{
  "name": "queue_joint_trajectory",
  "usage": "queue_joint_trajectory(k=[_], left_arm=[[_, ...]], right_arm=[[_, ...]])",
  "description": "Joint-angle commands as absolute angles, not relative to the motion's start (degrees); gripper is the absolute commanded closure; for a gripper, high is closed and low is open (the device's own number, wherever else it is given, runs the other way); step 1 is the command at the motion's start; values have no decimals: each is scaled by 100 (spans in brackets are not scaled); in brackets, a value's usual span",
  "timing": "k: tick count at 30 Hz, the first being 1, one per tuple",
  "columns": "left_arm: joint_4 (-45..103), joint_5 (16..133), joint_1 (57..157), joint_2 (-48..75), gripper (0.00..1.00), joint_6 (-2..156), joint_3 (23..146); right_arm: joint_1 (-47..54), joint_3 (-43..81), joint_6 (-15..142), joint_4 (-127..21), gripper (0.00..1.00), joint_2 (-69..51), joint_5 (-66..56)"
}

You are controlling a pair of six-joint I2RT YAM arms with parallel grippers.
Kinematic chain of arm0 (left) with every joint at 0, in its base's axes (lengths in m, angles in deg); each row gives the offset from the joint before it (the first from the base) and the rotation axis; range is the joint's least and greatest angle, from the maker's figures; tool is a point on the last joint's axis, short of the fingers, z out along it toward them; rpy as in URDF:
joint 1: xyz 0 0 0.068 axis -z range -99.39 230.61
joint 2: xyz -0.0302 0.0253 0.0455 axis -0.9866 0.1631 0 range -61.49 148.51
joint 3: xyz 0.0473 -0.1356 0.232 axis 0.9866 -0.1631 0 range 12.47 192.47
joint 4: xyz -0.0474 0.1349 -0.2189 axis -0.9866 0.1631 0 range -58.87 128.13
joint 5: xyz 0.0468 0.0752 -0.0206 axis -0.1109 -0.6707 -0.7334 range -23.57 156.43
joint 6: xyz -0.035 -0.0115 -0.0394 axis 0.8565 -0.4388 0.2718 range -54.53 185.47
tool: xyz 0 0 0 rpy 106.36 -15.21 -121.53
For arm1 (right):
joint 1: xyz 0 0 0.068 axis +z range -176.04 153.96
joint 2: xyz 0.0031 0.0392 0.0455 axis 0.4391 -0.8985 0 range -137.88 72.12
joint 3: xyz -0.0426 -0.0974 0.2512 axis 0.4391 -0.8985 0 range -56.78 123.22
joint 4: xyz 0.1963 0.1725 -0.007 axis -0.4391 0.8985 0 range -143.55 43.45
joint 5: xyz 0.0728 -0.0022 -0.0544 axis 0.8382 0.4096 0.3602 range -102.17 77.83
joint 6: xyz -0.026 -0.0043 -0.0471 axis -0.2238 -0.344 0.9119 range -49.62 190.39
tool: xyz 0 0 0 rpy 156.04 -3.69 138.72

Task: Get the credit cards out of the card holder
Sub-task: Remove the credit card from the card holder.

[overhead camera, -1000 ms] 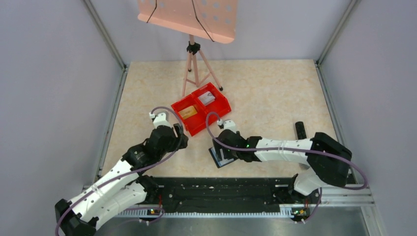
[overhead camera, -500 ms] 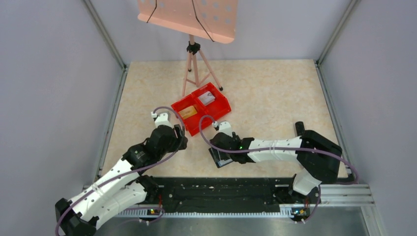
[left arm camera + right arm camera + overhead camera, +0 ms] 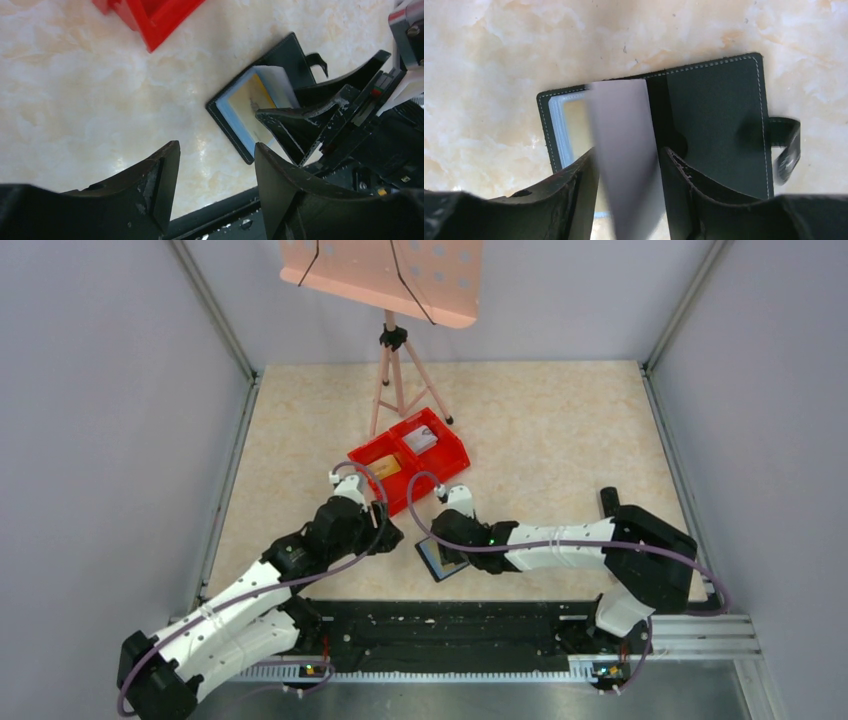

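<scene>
**Position.** The card holder (image 3: 714,115) lies open on the bench (image 3: 560,440), near the red bin (image 3: 440,455), with its side tab (image 3: 786,145) sticking out past one edge. A tan credit card (image 3: 252,97) shows inside it.

**Hands.** The right hand (image 3: 629,155) is over the holder, with one finger on each side of a pale leaf (image 3: 621,115) that stands up near the fold. The wrist view blurs this leaf. We cannot tell whether it is a card or a pocket sleeve, nor whether the hand is clenched on it or only flanks it. The left hand (image 3: 215,150) is released and empty, and it hovers over bare bench just beside the holder.

**Step in hand, as we judge it:** turn the leaf over to the right and lay the pockets open.

1. We close on the leaf alone and keep the fingertips clear of the black cover.
2. We bring the left hand down on the free half of the holder to pin it flat.
3. We swing the leaf over to the right, not straight up, or the whole holder is likely to lift.
4. We check that the pockets lie open.
</scene>
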State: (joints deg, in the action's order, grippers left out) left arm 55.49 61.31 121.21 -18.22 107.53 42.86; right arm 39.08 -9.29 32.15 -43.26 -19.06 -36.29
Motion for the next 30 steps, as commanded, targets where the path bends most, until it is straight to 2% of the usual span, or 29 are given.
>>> queue_joint_trajectory(k=[1, 9, 17, 21, 27, 30], left_arm=[[4993, 6944, 12131, -1508, 38, 10792, 4204], [4502, 7402, 12139, -849, 42, 10993, 3991], [3996, 7631, 12139, -563, 45, 11268, 3833], [3759, 7822, 12142, -419, 46, 11368, 3803], [3478, 7935, 12146, -219, 49, 11490, 3727], [3323, 7981, 12140, -70, 50, 11535, 3702]], right_arm=[[3901, -1247, 2983, -4802, 60, -1493, -3399], [3671, -1954, 2580, -5593, 63, -868, -3024], [3513, -2254, 2623, -4994, 62, -288, -3513], [3281, -2479, 2683, -4823, 69, -55, -3523], [2982, -2426, 2852, -4277, 72, 569, -3489], [2986, -2218, 2948, -4248, 76, 901, -3052]])
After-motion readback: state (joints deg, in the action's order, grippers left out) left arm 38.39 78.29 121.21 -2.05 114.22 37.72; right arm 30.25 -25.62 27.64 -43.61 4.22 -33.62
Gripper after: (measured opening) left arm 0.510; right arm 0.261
